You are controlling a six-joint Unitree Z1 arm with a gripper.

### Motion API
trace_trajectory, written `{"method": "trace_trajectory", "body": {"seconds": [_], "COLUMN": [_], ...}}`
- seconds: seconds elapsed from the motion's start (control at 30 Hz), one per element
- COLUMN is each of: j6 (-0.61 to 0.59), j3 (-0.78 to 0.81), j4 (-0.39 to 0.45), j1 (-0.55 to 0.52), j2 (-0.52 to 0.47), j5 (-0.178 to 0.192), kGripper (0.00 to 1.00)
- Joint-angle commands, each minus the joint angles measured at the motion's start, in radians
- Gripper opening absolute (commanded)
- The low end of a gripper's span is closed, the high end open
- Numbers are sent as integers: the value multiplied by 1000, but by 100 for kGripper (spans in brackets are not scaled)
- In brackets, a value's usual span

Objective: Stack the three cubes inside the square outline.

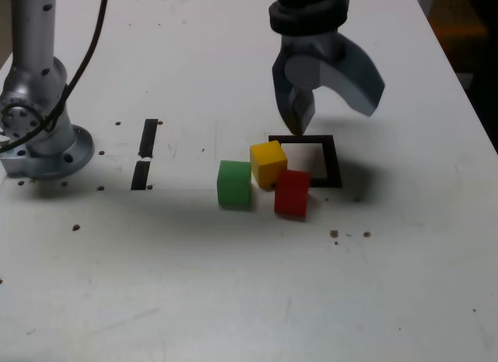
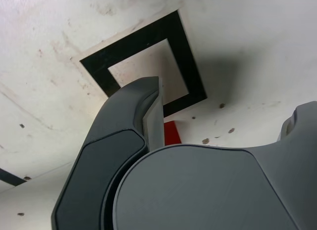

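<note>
Three cubes sit close together on the white table in the exterior view. The green cube (image 1: 233, 183) is on the exterior view's left. The yellow cube (image 1: 268, 163) overlaps the left edge of the square outline (image 1: 333, 164). The red cube (image 1: 292, 192) lies just in front of the outline's near corner. My gripper (image 1: 334, 115) hangs open above the outline's far side, holding nothing. In the wrist view the square outline (image 2: 184, 51) shows past one finger (image 2: 148, 109), with a sliver of the red cube (image 2: 171, 133) below it. The other two cubes are hidden there.
The arm's silver base (image 1: 43, 136) stands at the exterior view's left, with a black cable (image 1: 92, 43) running to it. Two short black tape strips (image 1: 148, 138) (image 1: 140, 175) lie between the base and the cubes. Small dark specks (image 1: 334, 233) dot the table. The table edge (image 1: 467, 89) runs along the right.
</note>
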Motion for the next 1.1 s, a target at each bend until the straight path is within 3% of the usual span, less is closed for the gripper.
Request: {"method": "trace_trajectory", "body": {"seconds": [0.0, 0.53, 0.87, 1.07], "j6": [1, 1, 1, 1], "j3": [11, 39, 126, 217], "j4": [-4, -75, -80, -52], "j1": [-6, -84, -58, -15], "j2": [5, 54, 35, -10], "j5": [-8, -96, -88, -50], "kGripper": [93, 93, 93, 93]}}
